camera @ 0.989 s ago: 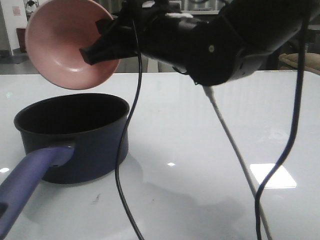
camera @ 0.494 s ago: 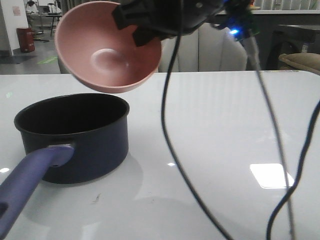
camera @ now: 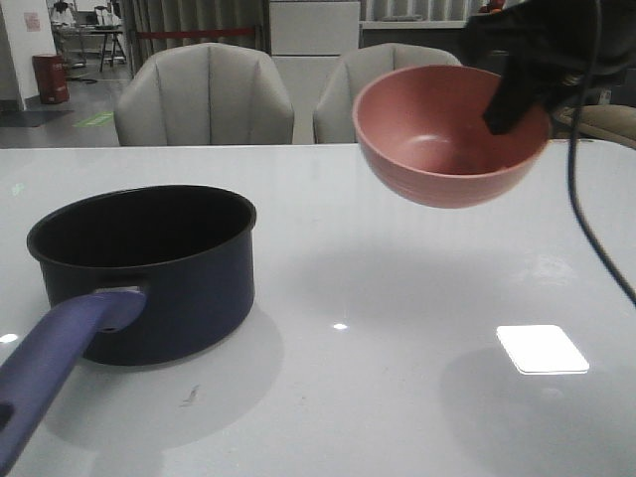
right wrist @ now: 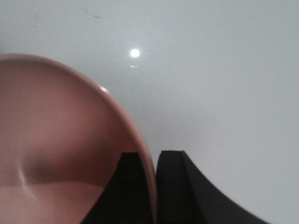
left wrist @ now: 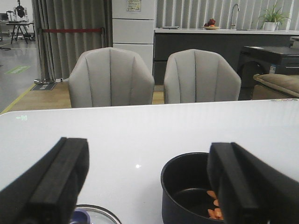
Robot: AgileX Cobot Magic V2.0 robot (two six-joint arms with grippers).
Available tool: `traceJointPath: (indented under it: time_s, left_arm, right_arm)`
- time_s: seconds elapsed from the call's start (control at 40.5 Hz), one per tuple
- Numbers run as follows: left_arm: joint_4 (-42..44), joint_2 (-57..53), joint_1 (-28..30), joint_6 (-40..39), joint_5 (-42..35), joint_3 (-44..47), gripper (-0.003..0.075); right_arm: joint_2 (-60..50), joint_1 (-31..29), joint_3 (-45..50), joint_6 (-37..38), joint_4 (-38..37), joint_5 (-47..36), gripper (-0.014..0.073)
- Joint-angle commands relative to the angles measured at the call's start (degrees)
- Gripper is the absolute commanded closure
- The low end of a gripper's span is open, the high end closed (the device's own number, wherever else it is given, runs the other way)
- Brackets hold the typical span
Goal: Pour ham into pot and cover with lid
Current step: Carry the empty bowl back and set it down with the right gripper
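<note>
Pink bowl has travelled from above the pot to the right side of the surface, now held level, aloft and empty. Right gripper jaws are pinched on its rim. Ham lies inside the pot: pouring appears complete. Left gripper jaws stand wide, holding nothing. Lid sits just beside the pot; covering remains outstanding.
</note>
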Motion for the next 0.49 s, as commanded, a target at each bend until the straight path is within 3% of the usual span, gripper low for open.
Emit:
traceJointPath:
  time_s: [0.0, 0.198, 0.47]
  left_arm:
    - [-0.44, 0.67, -0.46, -0.01, -4.19, -1.40, 0.0155]
    - [-0.44, 0.67, -0.46, -0.01, -4.19, -1.40, 0.0155]
    - [-0.44, 0.67, -0.46, -0.01, -4.19, -1.40, 0.0155]
  right_arm:
    - [-0.93, -3.32, -1.84, 0.12, 0.63, -0.72, 0.0456]
    - [3.77, -7.48, -1.84, 0.12, 2.65, 0.75, 0.0456]
    - [11.92, -8.50, -1.84, 0.12, 3.74, 0.35, 0.0454]
